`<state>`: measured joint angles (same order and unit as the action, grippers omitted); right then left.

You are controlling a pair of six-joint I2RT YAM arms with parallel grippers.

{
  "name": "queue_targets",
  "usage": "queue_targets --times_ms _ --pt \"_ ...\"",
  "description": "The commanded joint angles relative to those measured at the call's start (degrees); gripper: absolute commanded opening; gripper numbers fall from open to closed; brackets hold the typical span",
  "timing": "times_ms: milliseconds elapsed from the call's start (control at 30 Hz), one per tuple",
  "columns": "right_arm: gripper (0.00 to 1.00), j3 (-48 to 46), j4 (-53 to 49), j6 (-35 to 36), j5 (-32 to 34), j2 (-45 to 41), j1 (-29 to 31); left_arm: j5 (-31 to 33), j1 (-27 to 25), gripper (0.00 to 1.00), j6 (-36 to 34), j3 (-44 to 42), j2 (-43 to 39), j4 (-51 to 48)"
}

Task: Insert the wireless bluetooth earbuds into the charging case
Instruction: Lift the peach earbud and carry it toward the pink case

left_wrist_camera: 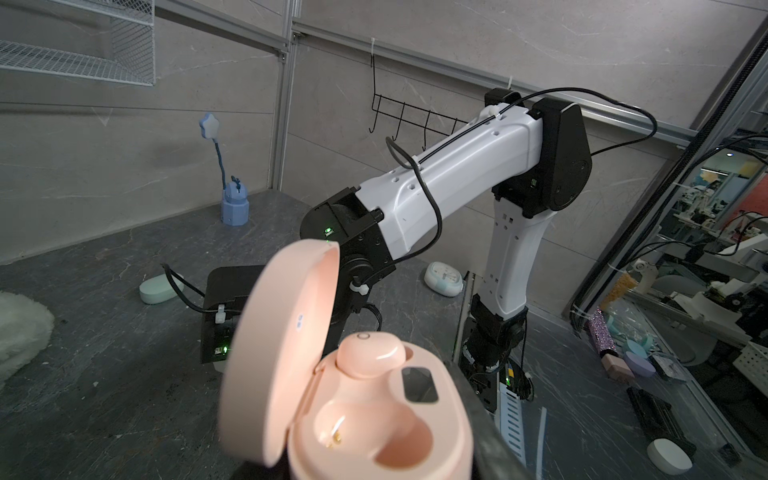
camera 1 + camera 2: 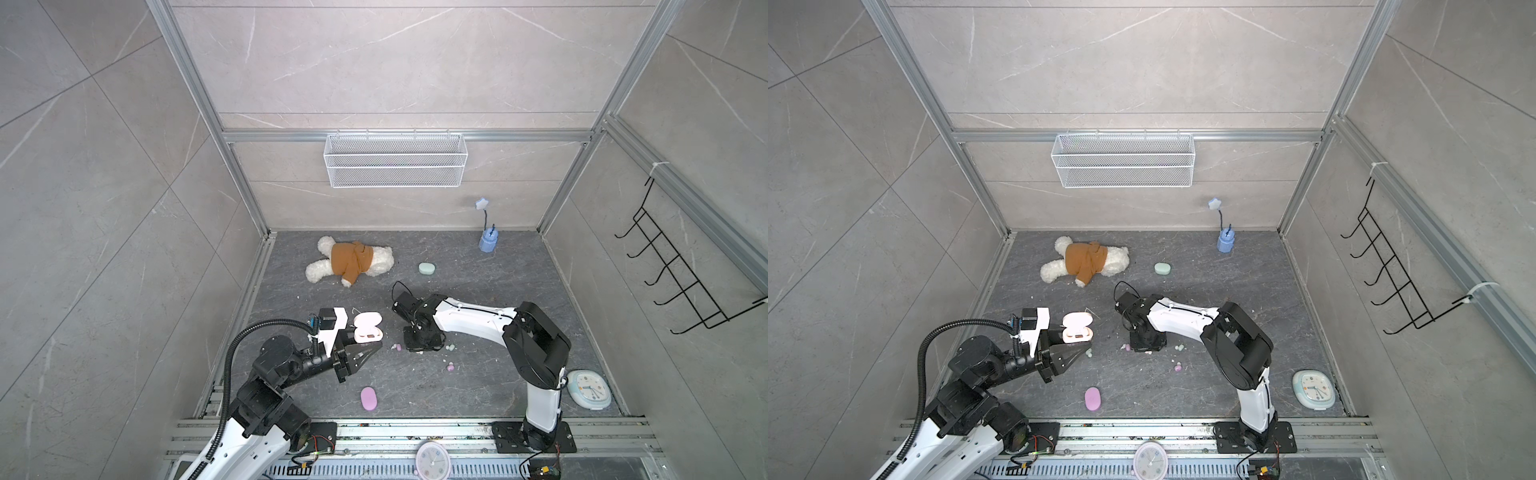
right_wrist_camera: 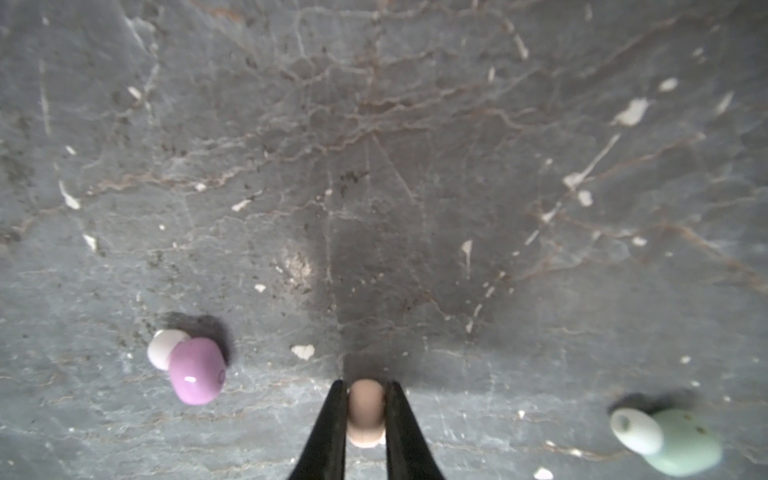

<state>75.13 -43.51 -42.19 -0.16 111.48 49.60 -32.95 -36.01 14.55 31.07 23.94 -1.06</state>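
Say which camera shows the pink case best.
Left wrist view: the pink case fills it, lid up, one bud seated, one socket empty. In both top views the pink case is tiny; the right wrist view misses it.

Six earbuds, two per colour: one peach earbud [image 1: 369, 354] in the open peach case [image 2: 368, 327], a second peach earbud [image 3: 365, 409]; one lilac earbud [image 2: 397, 347], another lilac earbud [image 2: 450, 367]; one mint earbud [image 2: 449, 347], another mint earbud [image 2: 1089, 353]. Three cases: that peach one, a mint case [image 2: 427, 268] at twelve o'clock from the middle of the floor [image 2: 498, 274], a lilac case [image 2: 369, 398] at seven. Two clocks: a blue clock [image 2: 589, 388] at four, a pink clock [image 2: 432, 459] at six. One teddy bear [image 2: 351, 259] at eleven, one star lamp [image 2: 487, 241] at one, one wire basket [image 2: 395, 153], one hook rack [image 2: 681, 274].
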Motion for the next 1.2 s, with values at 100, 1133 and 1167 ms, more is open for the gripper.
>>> queue_targets --times_ms 100,1133,1167 --pt "0.19 -1.2 -1.06 -0.27 0.23 3.9 0.76 0.6 0.15 0.21 0.68 2.5 -0.48 1.85" --pt "0.14 -9.12 -1.37 -6.46 -0.64 -30.85 -3.5 -5.16 0.06 0.21 0.68 1.43 17.7 25.34" --pt "0.15 -9.29 -1.03 -6.64 -0.79 -32.87 -3.63 -5.89 0.06 0.21 0.77 1.64 19.46 27.0"
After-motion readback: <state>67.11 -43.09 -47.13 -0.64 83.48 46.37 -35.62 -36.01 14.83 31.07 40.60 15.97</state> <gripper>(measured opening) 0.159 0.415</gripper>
